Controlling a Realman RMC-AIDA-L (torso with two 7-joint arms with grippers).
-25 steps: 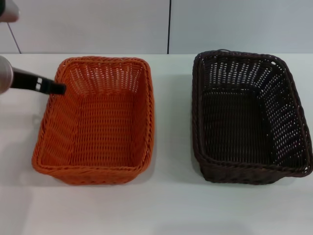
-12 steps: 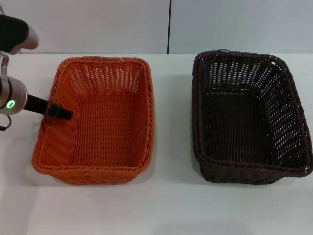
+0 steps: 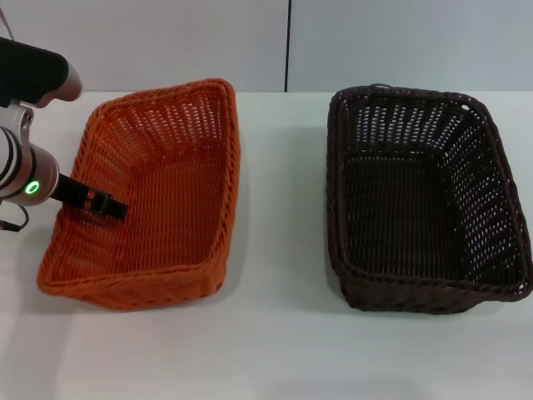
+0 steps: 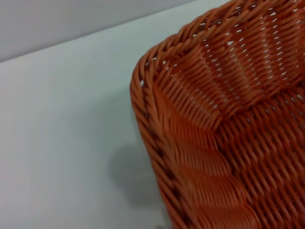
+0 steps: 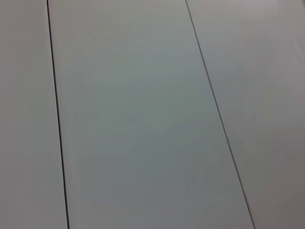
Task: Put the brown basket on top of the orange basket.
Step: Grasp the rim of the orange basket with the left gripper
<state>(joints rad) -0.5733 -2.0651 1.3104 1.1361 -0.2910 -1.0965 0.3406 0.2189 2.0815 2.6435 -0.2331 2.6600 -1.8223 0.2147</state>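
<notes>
My left end effector sits clamped on the 9 o'clock wall of the bright orange woven rectangular basket, which is tilted. The very dark brown woven rectangular basket rests at 3 o'clock on the white counter, well apart.

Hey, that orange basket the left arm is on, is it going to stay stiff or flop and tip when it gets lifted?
The orange basket probably keeps its shape: its woven walls look straight though it sits skewed. It seems light, since the left gripper at one side wall appears to tilt it. Held at one edge, it may swing or tip.
</notes>
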